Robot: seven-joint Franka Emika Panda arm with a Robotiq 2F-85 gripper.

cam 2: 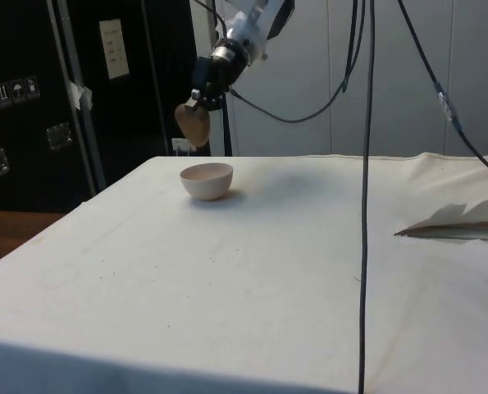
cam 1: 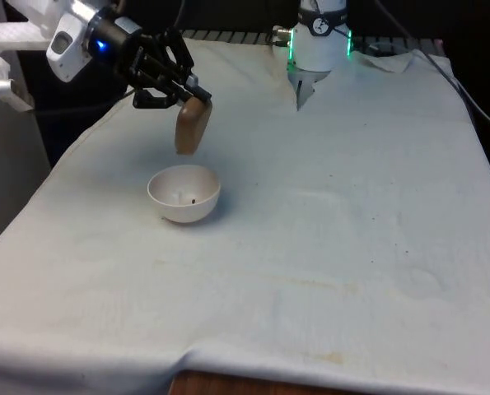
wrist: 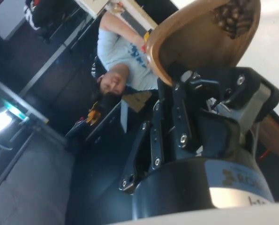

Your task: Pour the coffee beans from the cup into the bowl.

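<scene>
A white bowl (cam 1: 184, 193) (cam 2: 207, 180) sits on the white cloth towards the front view's left, with a bean or two inside it. Just above its far rim hangs a brown cup (cam 1: 193, 125) (cam 2: 193, 124) (wrist: 202, 40), tipped steeply with its mouth turned down towards the bowl. My gripper (cam 1: 189, 92) (cam 2: 198, 98) (wrist: 195, 79) is shut on the cup's rim. In the wrist view, dark coffee beans (wrist: 233, 16) are piled at the cup's lower lip.
A black cable (cam 2: 365, 197) hangs down in front of the side view. A fold of cloth (cam 2: 461, 223) lies raised at the side view's right. A person (wrist: 120, 58) shows beyond the table in the wrist view.
</scene>
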